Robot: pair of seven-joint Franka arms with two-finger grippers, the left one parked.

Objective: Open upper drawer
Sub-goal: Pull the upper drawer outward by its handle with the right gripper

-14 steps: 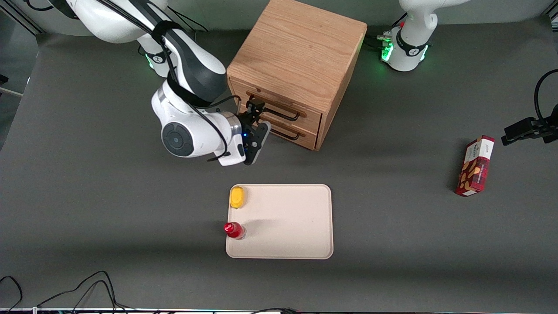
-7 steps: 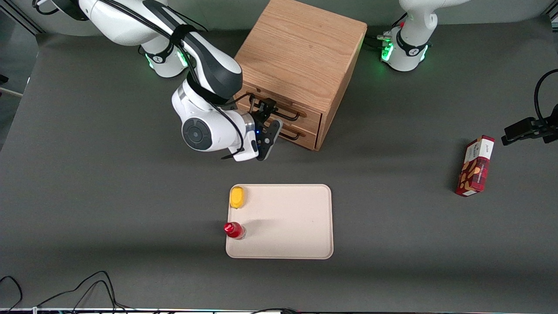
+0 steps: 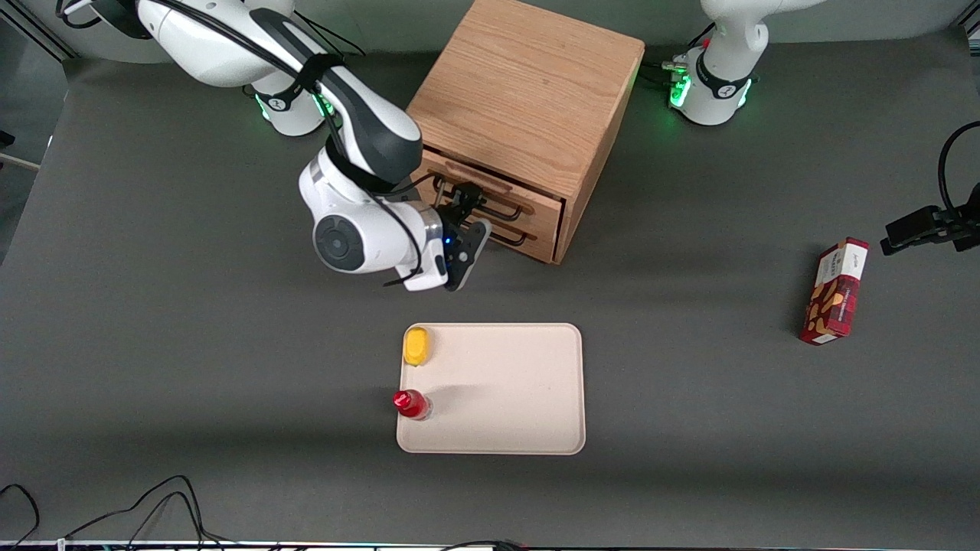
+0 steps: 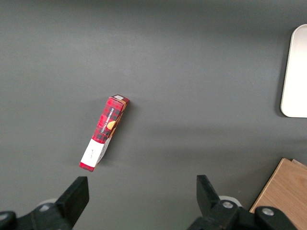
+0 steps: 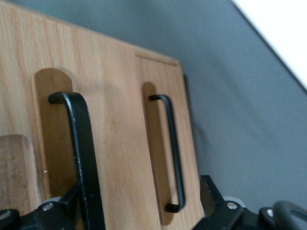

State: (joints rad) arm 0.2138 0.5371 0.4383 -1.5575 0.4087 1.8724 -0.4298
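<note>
Front view: gripper (image 3: 468,200) at upper drawer (image 3: 490,200) handle, cabinet (image 3: 528,99) near working arm, drawer slightly out, tray (image 3: 521,390) holding yellow item (image 3: 416,346) and red bottle (image 3: 411,403), right wrist view: fingers around handle bar (image 5: 84,158), closure cannot be told, left wrist view: red box (image 4: 104,132) on table.

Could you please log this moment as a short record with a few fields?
task: open upper drawer
upper drawer: pulled slightly out of the cabinet
pincer: at the upper drawer's black handle, fingers on either side of it
lower drawer: shut
tray: nearer the front camera, holding a yellow object and a red bottle
</note>
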